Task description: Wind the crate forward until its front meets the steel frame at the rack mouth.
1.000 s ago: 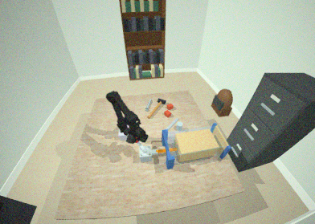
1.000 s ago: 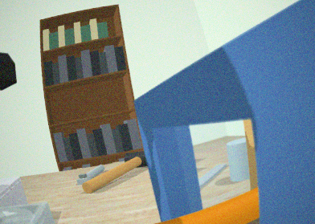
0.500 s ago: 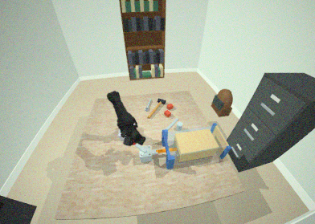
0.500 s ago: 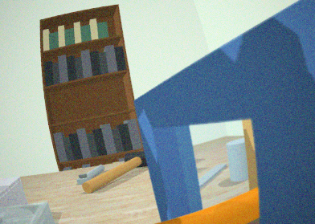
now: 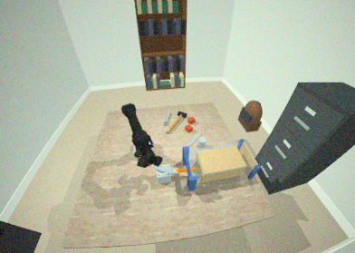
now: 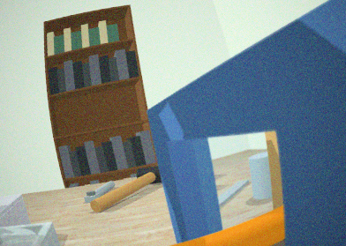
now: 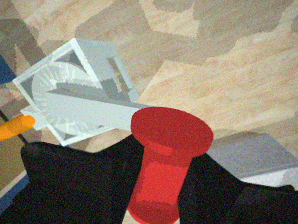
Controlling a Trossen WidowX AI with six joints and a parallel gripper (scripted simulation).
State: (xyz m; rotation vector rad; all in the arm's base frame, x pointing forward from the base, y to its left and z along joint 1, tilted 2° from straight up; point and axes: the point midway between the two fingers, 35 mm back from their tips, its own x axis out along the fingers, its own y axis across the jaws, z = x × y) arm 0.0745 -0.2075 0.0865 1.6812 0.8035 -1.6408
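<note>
The grey winch (image 5: 164, 173) (image 7: 75, 85) sits on the mat left of the rack. The handle's grey crank arm (image 7: 95, 111) lies across its top, and the handle's red knob (image 7: 167, 145) stands up at the arm's outer end. My gripper (image 5: 151, 160) (image 7: 163, 132) is shut on the red knob, just left of the winch. An orange strap (image 5: 187, 170) (image 7: 14, 127) (image 6: 247, 234) runs from the winch through the blue frame (image 5: 188, 167) (image 6: 265, 97) to the tan crate (image 5: 220, 163). The crate sits flat, its front close behind the frame.
A hammer (image 5: 175, 121) (image 6: 124, 191), a wrench (image 5: 167, 118) (image 6: 100, 191), two red blocks (image 5: 190, 124) and a grey cylinder (image 5: 202, 141) (image 6: 260, 176) lie behind the rack. A dark filing cabinet (image 5: 308, 136) leans at the right. A bookcase (image 5: 160, 36) stands at the back wall.
</note>
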